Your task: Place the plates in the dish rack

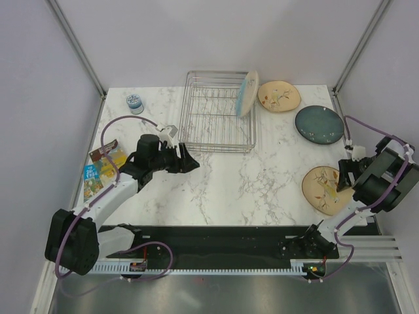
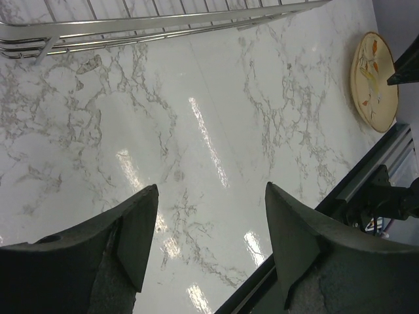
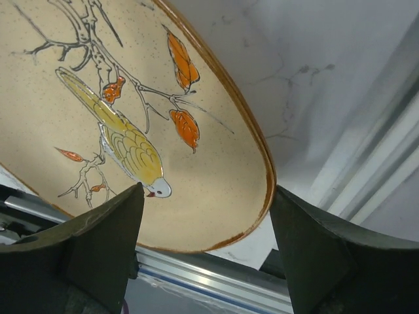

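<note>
The wire dish rack [image 1: 216, 124] stands at the back middle of the table; its near rim [image 2: 163, 27] runs along the top of the left wrist view. A half light-blue, half cream plate [image 1: 247, 93] stands on edge at the rack's right end. A cream plate with sprigs [image 1: 279, 96] and a dark teal plate [image 1: 319, 124] lie flat to the right of the rack. Another cream plate with a bird and leaves [image 1: 322, 190] [image 3: 131, 118] [image 2: 373, 82] lies near the right edge. My right gripper [image 1: 343, 178] [image 3: 208, 190] hangs open over that plate's rim, holding nothing. My left gripper [image 1: 192, 159] [image 2: 211, 186] is open and empty over bare marble, just in front of the rack.
A small blue-lidded jar [image 1: 135, 103] sits at the back left. Colourful snack packets [image 1: 103, 167] lie by the left edge. A black strip with a metal rail [image 1: 236, 245] borders the near edge of the table. Walls and frame posts close in the sides.
</note>
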### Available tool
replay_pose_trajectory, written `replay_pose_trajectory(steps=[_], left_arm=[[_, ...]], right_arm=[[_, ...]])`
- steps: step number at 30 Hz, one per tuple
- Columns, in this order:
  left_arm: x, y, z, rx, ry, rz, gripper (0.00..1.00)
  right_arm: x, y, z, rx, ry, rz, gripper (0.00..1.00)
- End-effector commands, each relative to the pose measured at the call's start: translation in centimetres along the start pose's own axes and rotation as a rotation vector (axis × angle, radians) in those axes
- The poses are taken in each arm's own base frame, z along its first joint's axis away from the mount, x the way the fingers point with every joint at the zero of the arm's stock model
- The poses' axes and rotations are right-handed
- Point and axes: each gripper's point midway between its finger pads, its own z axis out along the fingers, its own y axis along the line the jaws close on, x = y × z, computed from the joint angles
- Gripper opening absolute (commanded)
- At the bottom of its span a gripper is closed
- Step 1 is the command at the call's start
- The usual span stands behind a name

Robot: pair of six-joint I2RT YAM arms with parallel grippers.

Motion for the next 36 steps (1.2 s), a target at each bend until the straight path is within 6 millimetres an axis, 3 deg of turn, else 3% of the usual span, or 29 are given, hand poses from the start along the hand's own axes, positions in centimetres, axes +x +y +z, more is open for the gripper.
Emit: replay_pose_trajectory(steps=[1,6,9,16,21,24,28,31,36], left_arm=[[-2.6,-0.9,0.1,0.031,-0.054,0.079,0.74],[-2.5,-0.5,0.3,0.008,-0.057,0.042,0.74],[-2.2,-0.6,0.2,0.002,-0.049,-0.008,0.75],[-0.2,-1.0,0.4,0.006,-0.006,-0.090,0.77],[0.8,-1.1,0.5,-0.006,0.031,-0.170,0.77],[1.4,-1.7,0.9,-0.014,0.052,-0.210,0.78],[3.6,-4.1,1.5,0.027,0.115,-0.211,0.78],[6.3,-4.9,2.3,0.024,0.169,-0.194,0.77],[10.4,-4.9,4.8,-0.039,0.252,-0.207,0.75]], right_arm=[[0.2,1.9,1.9,-0.114,-0.017,-0.001,0.84],[0.4,4.9,2.3,-0.192,-0.001,0.001,0.82],[0.0,8.1,2.1,-0.260,0.003,-0.026,0.82],[-3.5,17.1,2.9,-0.443,0.055,-0.080,0.83],[-6.9,20.7,3.2,-0.534,0.061,-0.036,0.82],[-7.8,23.1,4.0,-0.586,0.104,-0.034,0.83],[-7.8,26.2,5.5,-0.599,0.159,-0.079,0.95],[-7.8,25.3,5.4,-0.508,0.129,-0.105,0.98],[-6.9,21.3,5.8,-0.320,0.098,-0.123,0.98]])
